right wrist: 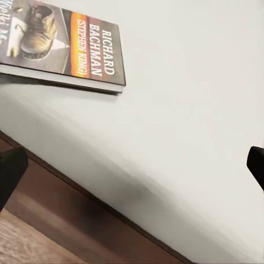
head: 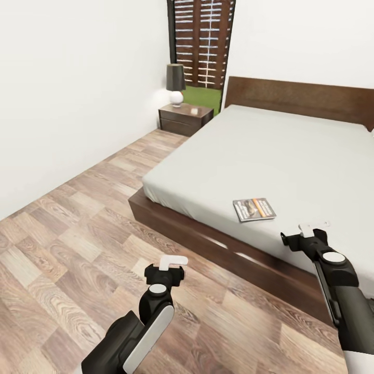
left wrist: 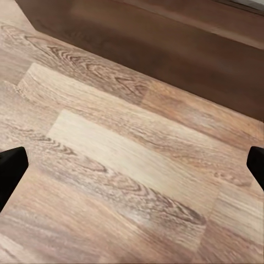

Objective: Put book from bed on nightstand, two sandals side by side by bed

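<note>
Book (head: 254, 209) flat on bed (head: 291, 156) near right gripper (head: 314, 227), fingers spread; left gripper (head: 173, 262) likewise spread above floor (head: 67, 234).

Floor (head: 78, 228): grained wood planks, satin sheen. Bed (head: 291, 156): matt grey cloth mattress, dark smooth wood frame. Book (head: 254, 209): glossy paper cover.

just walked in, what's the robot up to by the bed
A two-armed robot stands at the low dark-wood bed with the light-grey mattress. A thin paperback book with an orange band lies flat near the mattress edge. The right gripper hovers open close to it, touching nothing. The left gripper hangs open over the wood-plank floor.
</note>
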Available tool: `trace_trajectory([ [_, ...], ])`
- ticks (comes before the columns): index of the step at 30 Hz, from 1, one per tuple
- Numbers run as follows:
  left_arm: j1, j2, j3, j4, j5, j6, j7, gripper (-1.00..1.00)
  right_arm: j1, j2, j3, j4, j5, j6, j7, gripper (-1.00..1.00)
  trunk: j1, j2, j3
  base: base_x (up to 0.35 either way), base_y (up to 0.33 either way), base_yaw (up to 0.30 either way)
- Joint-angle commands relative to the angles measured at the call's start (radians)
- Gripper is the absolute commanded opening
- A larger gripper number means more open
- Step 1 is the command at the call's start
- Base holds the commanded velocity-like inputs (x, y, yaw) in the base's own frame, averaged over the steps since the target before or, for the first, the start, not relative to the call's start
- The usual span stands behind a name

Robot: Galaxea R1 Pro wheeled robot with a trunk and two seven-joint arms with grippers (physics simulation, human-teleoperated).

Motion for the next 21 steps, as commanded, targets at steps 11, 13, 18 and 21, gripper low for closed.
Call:
trace_trajectory([
  [11, -0.001, 0.002, 0.003, 0.004, 0.007, 0.001, 0.009, 1.00, 0.000, 0.000, 0.027, 0.130, 0.072, -0.011, -0.166, 1.00, 0.031, -0.057, -0.012, 0.000, 0.000, 0.191],
  [13, -0.001, 0.001, 0.004, 0.007, 0.007, 0.001, 0.009, 1.00, 0.000, 0.000, 0.052, 0.141, 0.073, -0.012, -0.204, 1.00, 0.031, -0.057, -0.009, 0.000, 0.000, 0.197],
  [18, -0.001, 0.001, 0.004, 0.009, 0.005, 0.001, 0.009, 1.00, 0.000, 0.000, 0.103, 0.155, 0.074, -0.015, -0.284, 1.00, 0.031, -0.057, -0.003, 0.000, 0.000, 0.203],
  [21, -0.001, 0.001, 0.002, 0.009, 0.005, 0.001, 0.009, 1.00, 0.000, 0.000, 0.125, 0.165, 0.073, -0.016, -0.312, 1.00, 0.031, -0.057, 0.000, 0.000, 0.000, 0.205],
])
